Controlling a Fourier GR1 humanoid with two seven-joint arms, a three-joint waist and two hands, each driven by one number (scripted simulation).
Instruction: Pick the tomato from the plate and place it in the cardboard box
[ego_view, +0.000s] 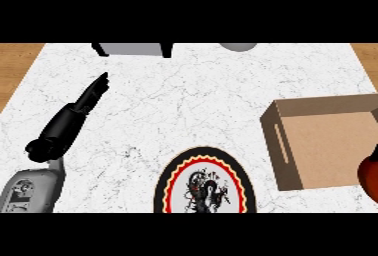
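Note:
The red tomato (369, 179) shows only partly at the right edge, raised over the near right part of the open cardboard box (284, 145). A dark sliver of my right hand (372, 156) lies over the tomato's top and holds it; the rest of that hand is cut off. The round plate (171, 175), with a black, red and yellow rim pattern, sits at the bottom centre with nothing on it. My left hand (74, 117) lies on the left of the counter with fingers straight, pointing away, and holds nothing.
A grey block with black legs (133, 49) stands at the far edge, and a grey round object (238, 46) lies to its right. The white marble counter (184, 100) ends in wood at the left and right sides.

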